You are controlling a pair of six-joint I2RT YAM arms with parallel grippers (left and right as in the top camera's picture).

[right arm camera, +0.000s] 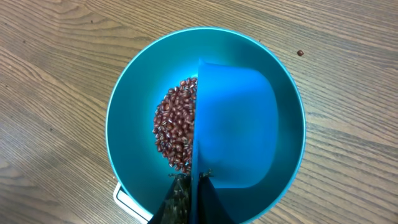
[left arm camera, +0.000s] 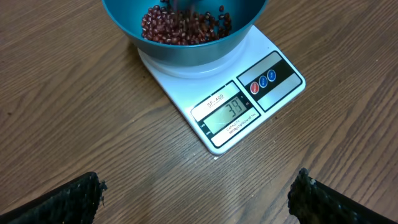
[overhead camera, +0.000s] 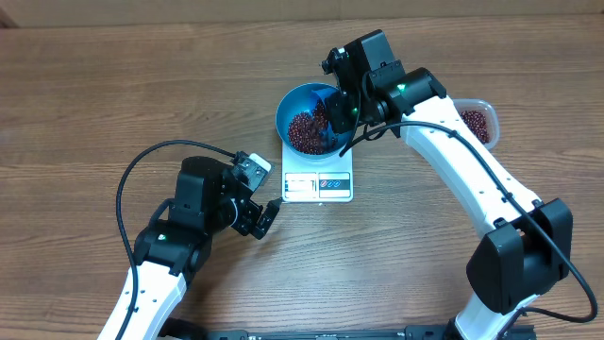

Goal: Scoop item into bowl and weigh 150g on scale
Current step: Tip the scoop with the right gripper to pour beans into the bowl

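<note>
The blue bowl (overhead camera: 293, 98) stands on the white scale (overhead camera: 318, 185), with dark red beans (overhead camera: 307, 130) heaped in its bottom. Above the bowl, my right gripper (overhead camera: 342, 111) is shut on the handle of a small blue scoop (right arm camera: 239, 124). The scoop is turned on its side over the beans (right arm camera: 177, 127) inside the bowl (right arm camera: 134, 118). My left gripper (overhead camera: 267, 219) is open and holds nothing, well above the table just left of the scale's front. In the left wrist view, the scale (left arm camera: 249, 106) shows a lit display below the bowl (left arm camera: 186, 53).
A clear plastic tub (overhead camera: 479, 121) with more beans sits at the right, partly behind the right arm. One stray bean (right arm camera: 300, 53) lies on the wooden table beyond the bowl. The left arm's cable loops over the table at the left.
</note>
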